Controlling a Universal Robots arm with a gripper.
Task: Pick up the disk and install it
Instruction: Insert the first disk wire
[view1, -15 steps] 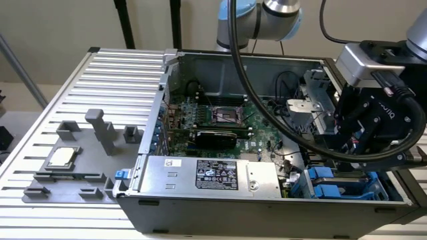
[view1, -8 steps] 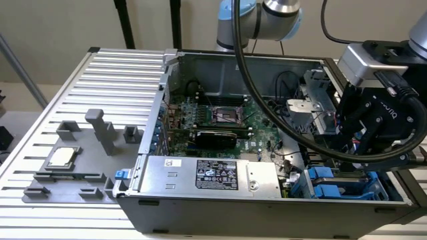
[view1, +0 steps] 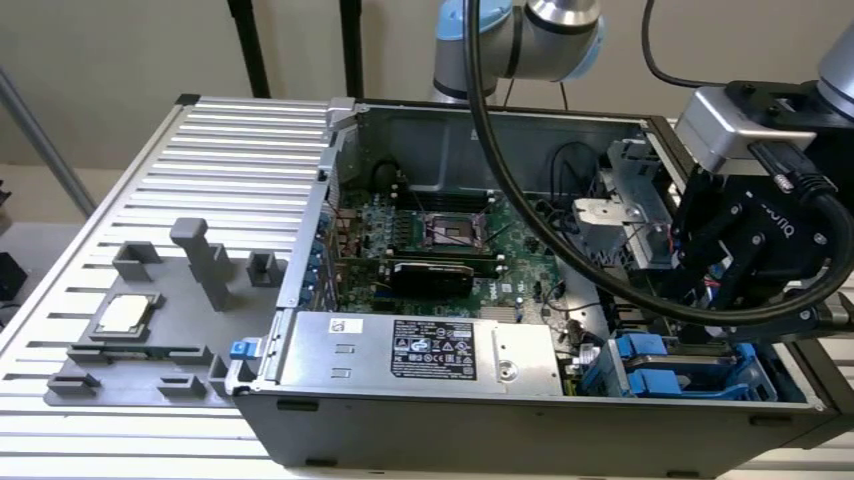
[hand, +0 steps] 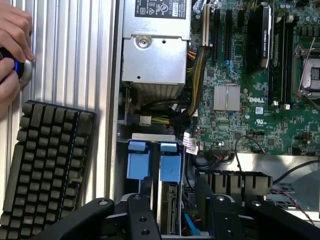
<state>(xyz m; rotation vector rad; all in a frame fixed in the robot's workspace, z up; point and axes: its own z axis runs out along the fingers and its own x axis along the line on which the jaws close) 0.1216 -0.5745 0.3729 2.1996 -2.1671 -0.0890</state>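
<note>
Ribbed aluminium table (view1: 227, 150) carries an open computer case (view1: 534, 425) lying on its side, with the motherboard (view1: 441, 240) exposed and a grey power supply (view1: 414, 350) along the near wall. On the exterior view's right, the gripper (view1: 714, 315) hangs over the drive bay in the case's corner.

From the wrist, the disk (hand: 168, 207) stands on edge in that bay. Its long axis runs parallel to the case's side wall, and its blue carrier end points toward the power supply. A second blue tab (hand: 137, 160) sits just beside it.

The gripper (hand: 174, 184) straddles the disk with its jaws apart, one finger (hand: 146, 192) close against one face and a visible gap on the other side. It has hold of nothing.

Outside the case, a black keyboard (hand: 47, 165) lies on the table, and a hand (hand: 12, 45) rests on a small round device.
</note>
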